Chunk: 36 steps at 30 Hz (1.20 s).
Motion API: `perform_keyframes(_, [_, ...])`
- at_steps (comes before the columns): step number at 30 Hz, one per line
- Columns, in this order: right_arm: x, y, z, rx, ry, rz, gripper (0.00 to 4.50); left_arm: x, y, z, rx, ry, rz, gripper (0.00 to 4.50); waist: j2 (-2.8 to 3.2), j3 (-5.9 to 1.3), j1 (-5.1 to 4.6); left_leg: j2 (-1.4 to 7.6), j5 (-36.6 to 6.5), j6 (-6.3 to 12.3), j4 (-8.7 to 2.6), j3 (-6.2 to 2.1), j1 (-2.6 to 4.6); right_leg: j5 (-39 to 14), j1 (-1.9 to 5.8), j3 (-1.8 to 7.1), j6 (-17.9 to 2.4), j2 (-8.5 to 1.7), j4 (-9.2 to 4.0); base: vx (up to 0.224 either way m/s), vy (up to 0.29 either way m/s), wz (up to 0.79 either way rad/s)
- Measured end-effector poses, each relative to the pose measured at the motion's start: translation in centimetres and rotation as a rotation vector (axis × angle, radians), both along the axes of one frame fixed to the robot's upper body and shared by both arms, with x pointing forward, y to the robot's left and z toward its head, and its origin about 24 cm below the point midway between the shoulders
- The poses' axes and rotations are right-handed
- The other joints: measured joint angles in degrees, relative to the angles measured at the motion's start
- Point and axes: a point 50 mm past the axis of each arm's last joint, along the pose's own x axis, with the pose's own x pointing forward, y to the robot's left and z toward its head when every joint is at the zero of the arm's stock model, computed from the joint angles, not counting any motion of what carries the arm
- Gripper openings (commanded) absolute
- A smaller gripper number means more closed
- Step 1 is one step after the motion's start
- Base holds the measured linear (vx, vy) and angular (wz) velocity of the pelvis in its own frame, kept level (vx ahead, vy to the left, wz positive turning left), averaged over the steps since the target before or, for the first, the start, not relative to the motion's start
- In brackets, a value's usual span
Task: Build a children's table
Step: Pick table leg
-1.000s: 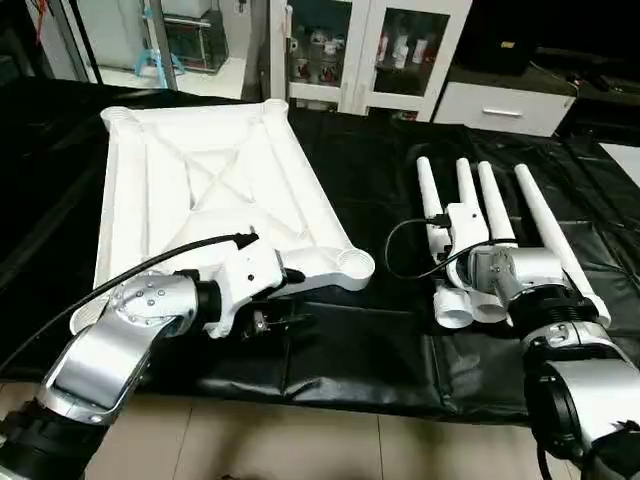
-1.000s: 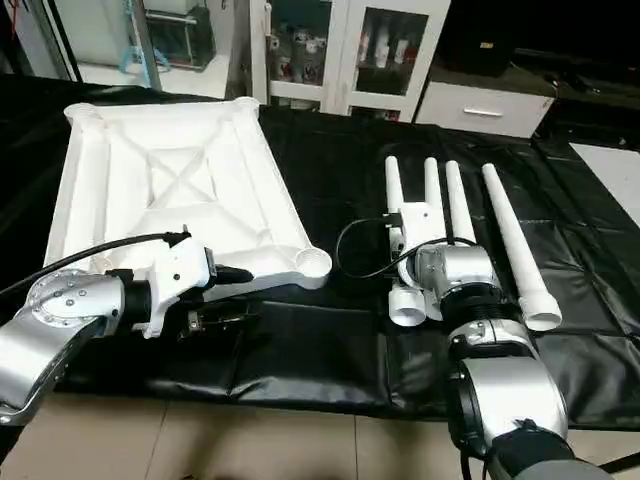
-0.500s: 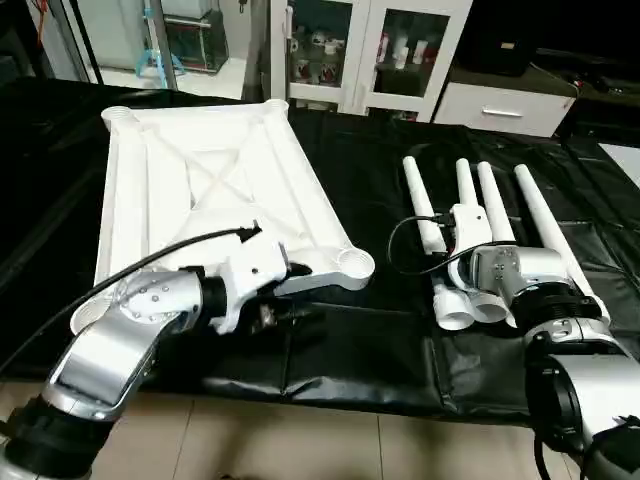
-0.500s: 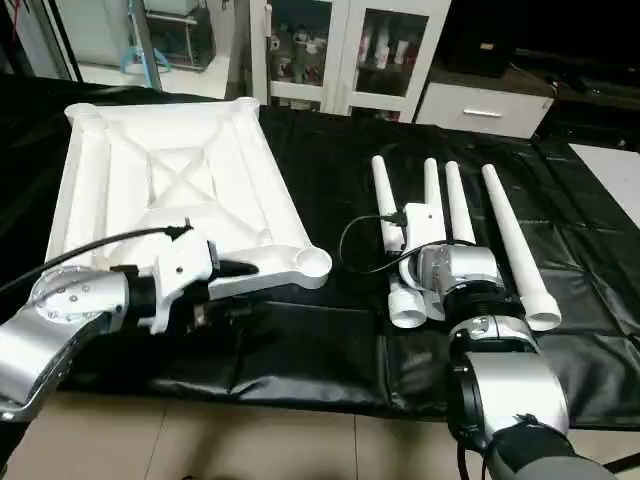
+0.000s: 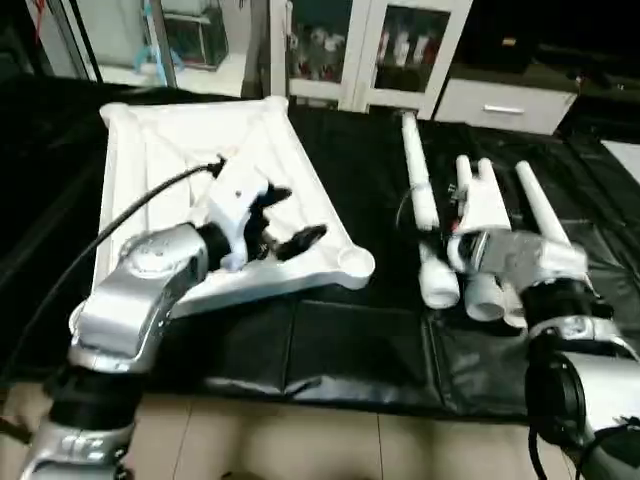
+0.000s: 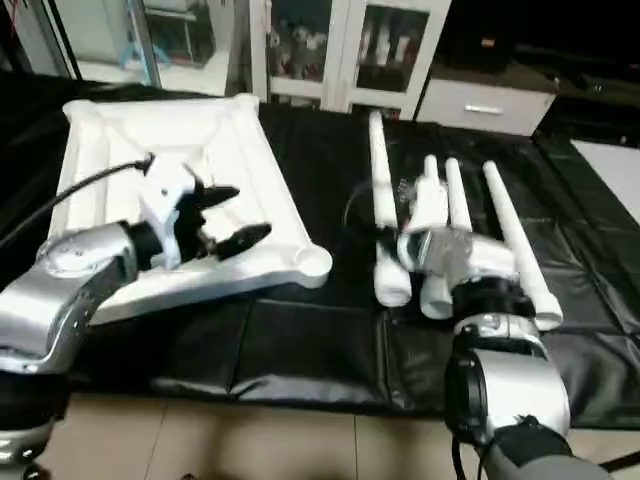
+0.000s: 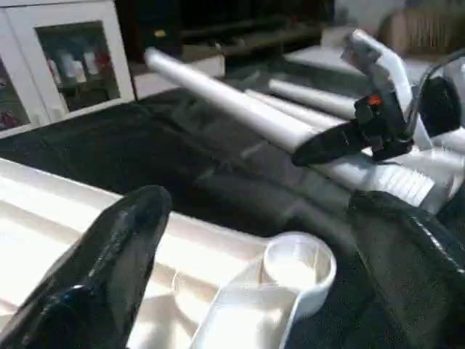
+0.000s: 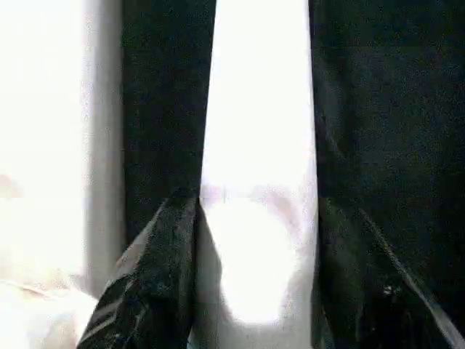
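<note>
The tabletop [image 5: 190, 150] is plain white, its ribbed underside crossed by raised white lines. Beside it the four legs [image 5: 416, 185] are the same unmarked white. Both lie on a glossy black cover [image 5: 360, 340] with pale sheen along its creases. Over the tabletop, the left gripper [image 5: 285, 215] has black fingers on a white housing, with a silver forearm [image 5: 140, 290] and a black cable [image 5: 140, 205]. The right gripper [image 8: 254, 291] also has black fingers, with white leg between them. Behind the tabletop stands a white cabinet [image 5: 350, 50] with glass doors. Below the cover, the floor [image 5: 300, 440] is beige.
</note>
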Motion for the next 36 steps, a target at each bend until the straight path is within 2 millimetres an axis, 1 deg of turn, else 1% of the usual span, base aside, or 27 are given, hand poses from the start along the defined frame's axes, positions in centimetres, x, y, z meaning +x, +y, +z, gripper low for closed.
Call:
perform_keyframes(1, [0.1, 0.1, 1.2, 0.029, -0.063, 0.02, 1.82, 0.2, -0.2, 0.3, -0.019, -0.001, 0.014, 4.5, -0.02, 0.01, 0.06, 0.01, -0.01, 0.01, 0.0, 0.0, 0.0, 0.0, 0.0, 0.0, 0.0, 0.0, 0.0, 0.0, 0.0, 0.0])
perform_keyframes(2, [0.0, 0.3, 2.9, 0.077, -0.161, 0.052, 1.82, 0.4, -0.3, 0.9, -0.042, -0.02, 0.035, 4.5, -0.06, 0.03, 0.15, 0.02, -0.04, 0.09, 0.0, 0.0, 0.0, 0.0, 0.0, -0.01, 0.0, 0.0, -0.01, 0.0, 0.0, 0.0])
perform_keyframes(3, [0.0, 0.4, 4.0, 0.102, -0.22, 0.075, 1.82, 0.6, -0.4, 1.3, -0.05, -0.034, 0.05, 4.5, -0.06, 0.03, 0.25, 0.02, -0.08, 0.16, 0.0, 0.0, 0.02, 0.0, 0.02, -0.01, 0.0, 0.0, -0.02, 0.0, 0.0, 0.0])
perform_keyframes(5, [-0.4, 0.6, 5.6, 0.169, -0.314, 0.13, 1.82, 0.8, -0.3, 2.0, -0.085, -0.038, 0.066, 4.5, -0.1, 0.04, 0.47, 0.02, -0.09, 0.17, 0.0, 0.0, 0.05, 0.0, 0.03, 0.0, 0.0, 0.0, -0.01, 0.0, 0.0, 0.0])
perform_keyframes(7, [-2.0, 0.1, 6.1, 0.316, -0.369, 0.238, 1.82, 0.9, -0.9, 3.0, -0.184, -0.012, 0.03, 4.5, -0.22, 0.11, 1.31, 0.03, -0.11, 0.24, 0.01, -0.02, 0.0, 0.0, 0.03, -0.04, 0.0, 0.01, -0.06, 0.0, 0.0, 0.0])
perform_keyframes(9, [-3.4, 0.6, 6.1, 0.446, -0.385, 0.366, 1.81, 0.9, -1.3, 4.3, -0.266, -0.022, -0.015, 4.5, -0.22, 0.11, 1.56, 0.04, -0.11, 0.35, 0.07, -0.01, -0.06, 0.0, 0.02, -0.04, 0.0, 0.0, -0.08, 0.0, 0.0, 0.0])
perform_keyframes(11, [-4.3, 0.9, 6.4, 0.521, -0.4, 0.44, 1.81, 0.7, -2.0, 5.6, -0.324, -0.049, -0.064, 4.5, -0.22, 0.11, 1.66, 0.03, -0.11, 0.41, 0.17, 0.0, -0.09, 0.0, 0.02, -0.04, -0.01, -0.02, -0.06, 0.0, 0.0, 0.0])
perform_keyframes(13, [-4.5, 1.0, 7.0, 0.539, -0.425, 0.467, 1.81, 0.5, -2.4, 6.1, -0.347, -0.062, -0.094, 4.5, -0.22, 0.11, 1.67, 0.03, -0.11, 0.41, 0.21, 0.0, -0.07, 0.01, 0.04, -0.03, -0.02, -0.03, -0.03, 0.0, 0.0, 0.0])
perform_keyframes(17, [-5.3, 1.4, 7.7, 0.578, -0.468, 0.519, 1.81, 0.4, -2.9, 6.3, -0.372, -0.047, -0.112, 4.5, -0.22, 0.11, 1.61, 0.05, -0.08, 0.35, 0.21, -0.01, -0.05, 0.03, 0.04, -0.07, -0.02, -0.02, 0.0, 0.0, 0.0, 0.0])
perform_keyframes(21, [-6.4, 1.7, 7.8, 0.6, -0.477, 0.571, 1.81, 0.4, -3.5, 7.6, -0.412, -0.056, -0.151, 4.5, -0.23, 0.11, 1.69, 0.06, -0.08, 0.35, 0.2, -0.02, -0.08, 0.02, 0.05, -0.08, -0.02, -0.02, -0.03, 0.0, 0.0, 0.0])
perform_keyframes(24, [-6.6, 2.0, 8.2, 0.587, -0.485, 0.594, 1.81, 0.5, -3.8, 7.7, -0.438, -0.027, -0.169, 4.5, -0.27, 0.13, 1.66, 0.06, -0.08, 0.35, 0.2, -0.02, -0.1, 0.02, 0.04, -0.09, -0.02, -0.02, -0.04, 0.0, 0.0, 0.0])
perform_keyframes(27, [-6.8, 2.8, 8.5, 0.492, -0.491, 0.629, 1.81, 0.5, -4.1, 7.6, -0.484, 0.029, -0.202, 4.5, -0.34, 0.13, 1.6, 0.06, -0.08, 0.35, 0.2, -0.02, -0.1, 0.02, 0.04, -0.1, -0.01, -0.02, -0.03, 0.0, 0.0, 0.0])
perform_keyframes(30, [-6.8, 3.4, 8.1, 0.406, -0.485, 0.633, 1.81, 0.5, -4.4, 7.7, -0.504, 0.067, -0.23, 4.5, -0.37, 0.15, 1.68, 0.06, -0.07, 0.34, 0.2, -0.02, -0.11, 0.02, 0.04, -0.1, -0.01, -0.02, -0.04, 0.0, 0.0, 0.0])
perform_keyframes(33, [-6.9, 4.0, 7.7, 0.344, -0.481, 0.633, 1.81, 0.8, -4.3, 7.8, -0.498, 0.086, -0.212, 4.5, -0.38, 0.16, 1.65, 0.06, -0.08, 0.34, 0.2, -0.02, -0.11, 0.02, 0.04, -0.09, -0.01, -0.03, -0.05, 0.0, 0.0, 0.0])
perform_keyframes(35, [-7.0, 4.5, 7.7, 0.234, -0.504, 0.638, 1.81, 1.1, -4.2, 7.4, -0.498, 0.117, -0.196, 4.5, -0.38, 0.16, 1.68, 0.06, -0.07, 0.34, 0.2, -0.03, -0.12, 0.03, 0.04, -0.1, -0.01, -0.02, -0.06, 0.0, 0.0, 0.0])
perform_keyframes(36, [-7.0, 4.7, 7.7, 0.207, -0.509, 0.645, 1.81, 1.1, -4.2, 7.3, -0.499, 0.128, -0.19, 4.5, -0.38, 0.16, 1.66, 0.06, -0.07, 0.33, 0.2, -0.04, -0.12, 0.03, 0.04, -0.11, 0.0, -0.02, -0.06, 0.0, 0.0, 0.0])
